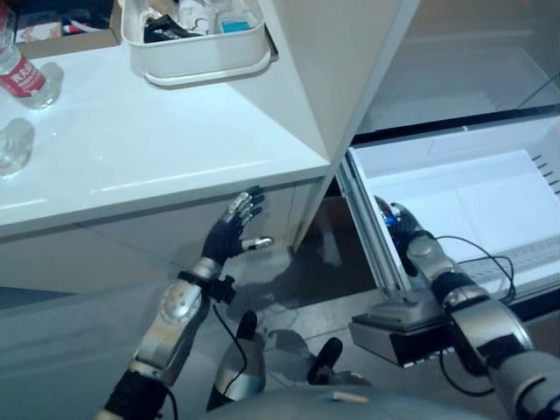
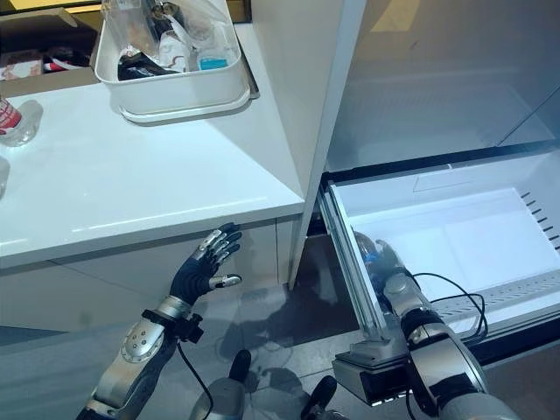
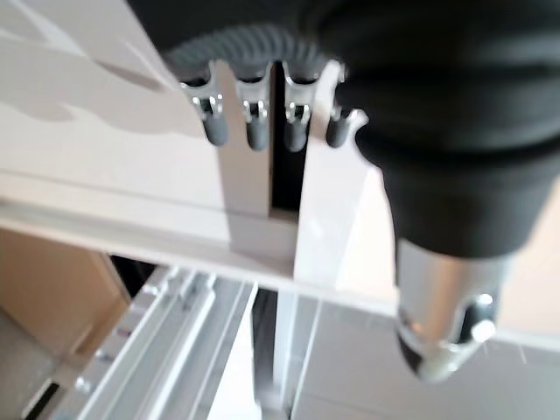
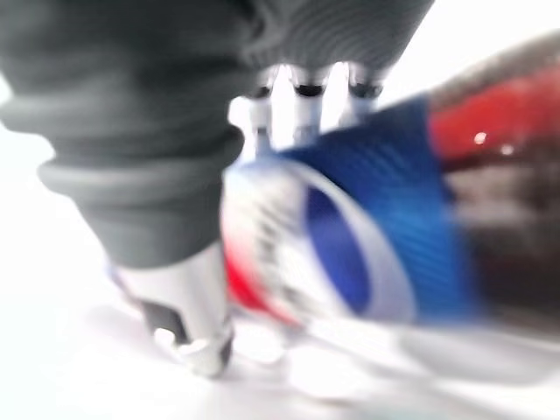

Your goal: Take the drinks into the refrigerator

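A drink bottle (image 4: 367,227) with a blue, red and white label lies low inside the open white refrigerator drawer (image 1: 490,188), at its near left corner. My right hand (image 1: 401,226) reaches into that corner, and its fingers (image 4: 297,114) and thumb are spread open at the bottle. In the eye views only a blue glint of the bottle (image 2: 365,248) shows past the hand. On the white counter (image 1: 131,149) at far left lie a red-labelled bottle (image 1: 22,74) and a clear one (image 1: 13,144). My left hand (image 1: 229,229) hangs open in front of the cabinet below the counter.
A white bin (image 1: 197,39) of small items stands at the back of the counter. A tall white panel (image 1: 337,70) separates the counter from the refrigerator. The drawer's metal rail (image 1: 367,227) runs along its left side.
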